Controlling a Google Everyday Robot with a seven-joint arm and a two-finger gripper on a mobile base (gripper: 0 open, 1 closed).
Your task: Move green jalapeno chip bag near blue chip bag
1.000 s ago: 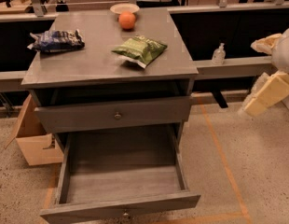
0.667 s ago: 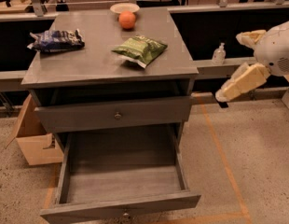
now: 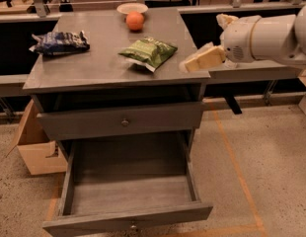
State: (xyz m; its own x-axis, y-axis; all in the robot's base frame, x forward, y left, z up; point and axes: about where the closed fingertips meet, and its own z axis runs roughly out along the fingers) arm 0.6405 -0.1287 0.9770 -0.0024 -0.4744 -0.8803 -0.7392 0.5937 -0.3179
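Camera view: a grey table (image 3: 94,70) is seen from the front and slightly above. The green bag (image 3: 149,52) is laid flat on the table top, right of centre and near the front edge. The blue bag (image 3: 60,41) is laid at the table's left side, well apart from the green bag, with bare table top between them. An orange round thing (image 3: 135,20) is set at the back of the table, just in front of a small pale dish (image 3: 132,7).

The gripper (image 3: 200,42) is held at the table's right edge, beside the green bag but not touching it. Its cream fingers (image 3: 205,58) are seen apart and nothing is held between them; the lower one is over the table's front right corner. The white arm (image 3: 264,33) is extended in from the right.

The top drawer (image 3: 123,122) is partly open. The bottom drawer (image 3: 128,216) is pulled out. A cardboard box (image 3: 39,152) is placed on the floor at the table's left.
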